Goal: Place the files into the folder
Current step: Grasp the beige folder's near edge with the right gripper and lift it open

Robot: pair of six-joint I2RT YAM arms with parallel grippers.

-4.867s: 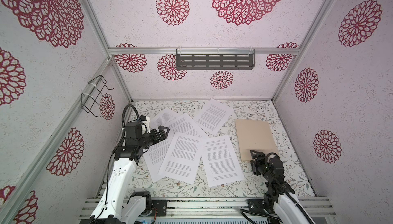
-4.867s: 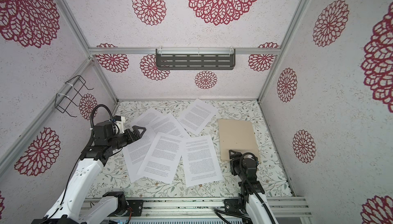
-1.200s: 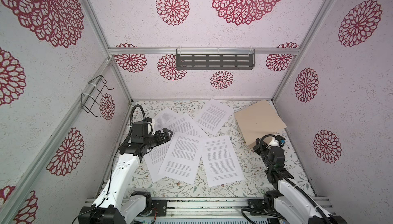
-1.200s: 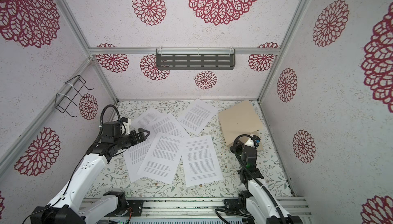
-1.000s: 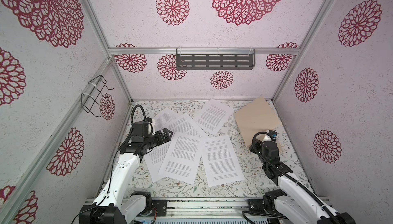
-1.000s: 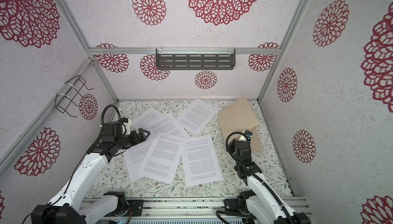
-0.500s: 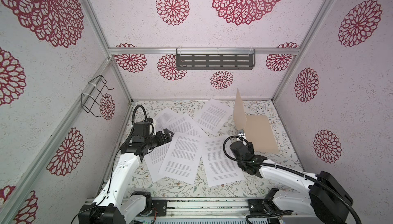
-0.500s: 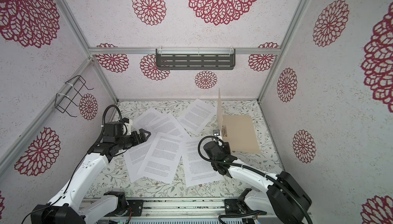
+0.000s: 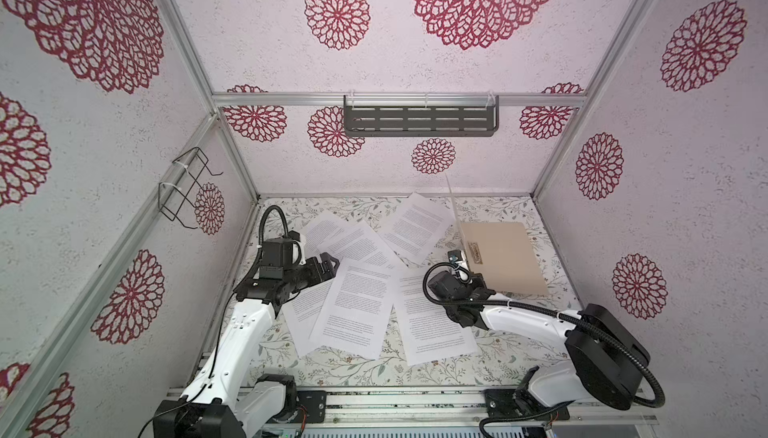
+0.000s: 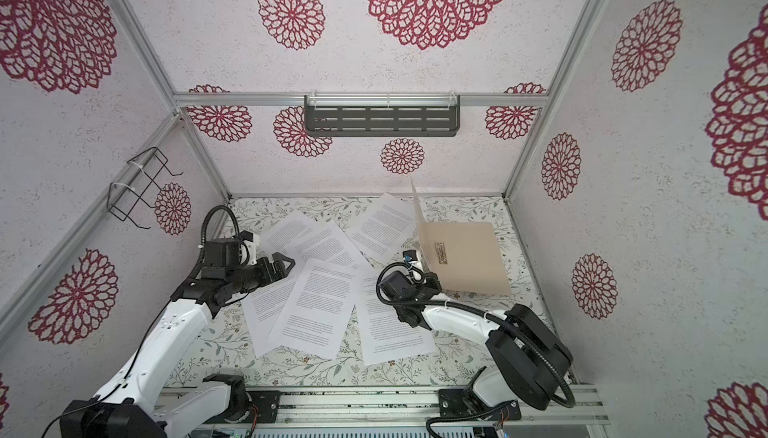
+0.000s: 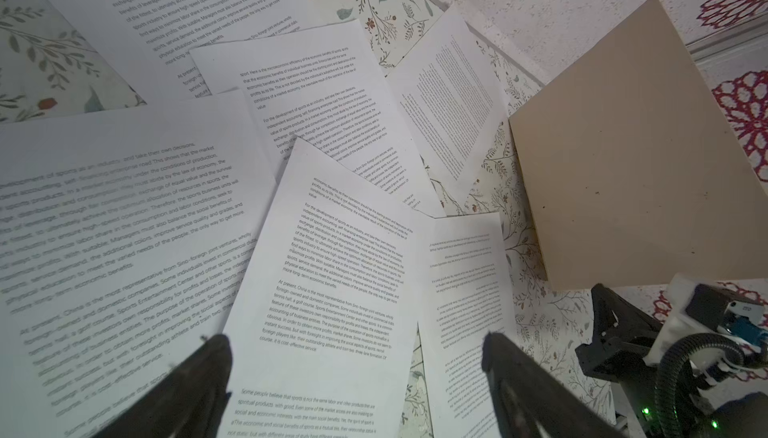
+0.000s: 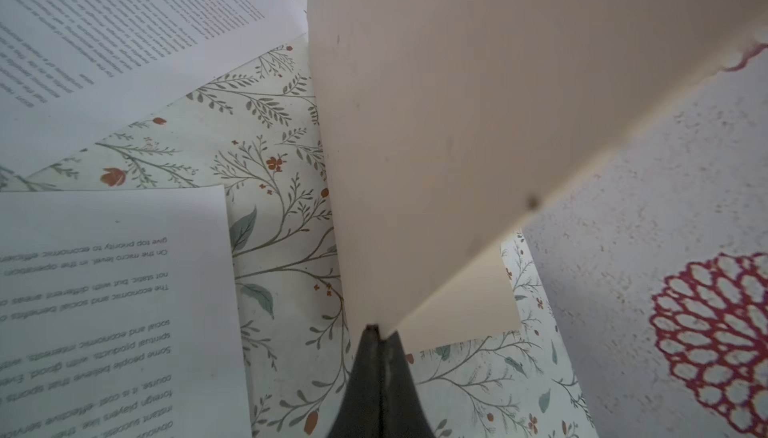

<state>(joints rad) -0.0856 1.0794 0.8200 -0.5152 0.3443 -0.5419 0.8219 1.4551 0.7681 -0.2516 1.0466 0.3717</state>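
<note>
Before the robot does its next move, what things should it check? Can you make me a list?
1. Folder opened: ok. Its cover stands nearly upright.
2. Grip on the cover: ok. The right tool is shut on its corner.
3. Room inside: ok. The bottom leaf lies flat with only the metal fastener on it.
4. Left tool ready: ok. It is open, holds nothing and hangs above the files.
5. Files inside the folder: not ok. All visible sheets lie on the table.
6. Cover staying up if released: cannot tell.
</note>
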